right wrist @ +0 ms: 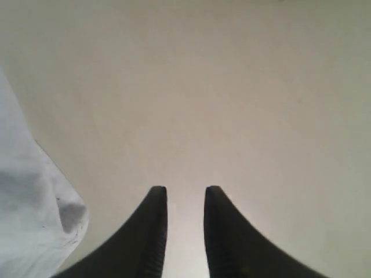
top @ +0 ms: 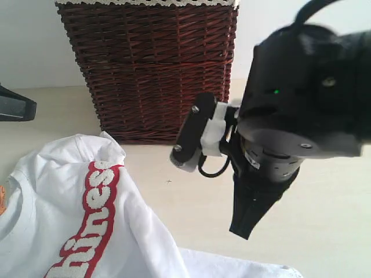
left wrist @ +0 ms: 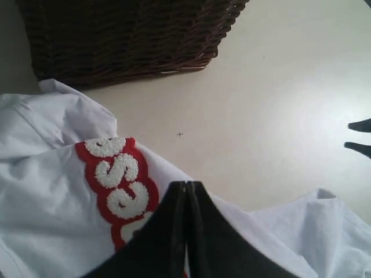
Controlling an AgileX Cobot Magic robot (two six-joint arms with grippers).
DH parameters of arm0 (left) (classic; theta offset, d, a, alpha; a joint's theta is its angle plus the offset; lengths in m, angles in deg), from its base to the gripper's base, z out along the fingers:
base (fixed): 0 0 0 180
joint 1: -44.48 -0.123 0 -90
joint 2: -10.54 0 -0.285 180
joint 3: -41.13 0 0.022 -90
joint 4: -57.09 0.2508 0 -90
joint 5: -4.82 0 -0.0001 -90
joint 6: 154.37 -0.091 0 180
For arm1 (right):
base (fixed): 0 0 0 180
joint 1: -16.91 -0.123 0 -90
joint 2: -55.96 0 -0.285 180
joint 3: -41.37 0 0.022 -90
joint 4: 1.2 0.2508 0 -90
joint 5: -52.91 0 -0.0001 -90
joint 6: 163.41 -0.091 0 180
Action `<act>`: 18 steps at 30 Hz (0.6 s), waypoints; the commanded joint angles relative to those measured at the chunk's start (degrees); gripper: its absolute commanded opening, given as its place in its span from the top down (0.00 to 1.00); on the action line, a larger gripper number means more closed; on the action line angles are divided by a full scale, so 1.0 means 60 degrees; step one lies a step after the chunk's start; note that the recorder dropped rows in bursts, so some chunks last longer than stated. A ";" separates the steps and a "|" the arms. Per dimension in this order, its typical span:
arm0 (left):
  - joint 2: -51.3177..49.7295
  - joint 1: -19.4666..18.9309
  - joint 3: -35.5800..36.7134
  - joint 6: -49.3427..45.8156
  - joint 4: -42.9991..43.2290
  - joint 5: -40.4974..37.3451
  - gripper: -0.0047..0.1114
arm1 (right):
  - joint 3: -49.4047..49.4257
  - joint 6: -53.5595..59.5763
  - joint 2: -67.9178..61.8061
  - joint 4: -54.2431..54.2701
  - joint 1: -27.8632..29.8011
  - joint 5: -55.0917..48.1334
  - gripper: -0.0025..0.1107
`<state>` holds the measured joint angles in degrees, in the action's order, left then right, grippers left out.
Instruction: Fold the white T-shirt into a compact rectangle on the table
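The white T-shirt (top: 58, 191) lies crumpled at the front left of the table (top: 191, 197), its red-edged fuzzy letters (top: 93, 214) facing up. An orange tag (top: 2, 200) peeks in at the left edge. My left gripper (left wrist: 186, 184) hovers over the shirt (left wrist: 46, 191) beside the letters (left wrist: 119, 179), jaws shut with nothing seen between them. It is at the left edge of the exterior view. My right gripper (top: 242, 230) points down over bare table right of the shirt. Its jaws (right wrist: 184, 190) stand slightly open and empty, with a corner of the shirt (right wrist: 29, 214) to one side.
A dark brown wicker basket (top: 151, 63) with a white lace rim stands at the back, just behind the shirt. It also shows in the left wrist view (left wrist: 116, 35). My left gripper (top: 11, 107) juts in at the left edge. Bare table (left wrist: 278, 104) stretches to the right.
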<state>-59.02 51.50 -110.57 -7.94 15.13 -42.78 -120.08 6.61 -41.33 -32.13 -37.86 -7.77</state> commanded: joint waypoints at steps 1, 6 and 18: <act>0.0066 0.0073 0.0017 -0.0062 -0.0057 -0.0114 0.96 | 0.0251 0.0719 -0.1966 0.1026 0.1662 0.0206 0.75; 0.0066 0.0073 0.0071 -0.0062 -0.0117 -0.0159 0.96 | 0.0251 0.2656 -0.3205 0.2673 0.1910 0.1006 0.76; 0.0066 0.0604 0.0071 -0.0083 0.0257 -0.0198 0.96 | -0.0328 0.4286 -0.2852 0.4385 0.1910 -0.0102 0.58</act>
<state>-59.02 54.42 -110.46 -8.18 15.90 -43.57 -120.30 31.32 -60.72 -6.43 -26.61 -6.88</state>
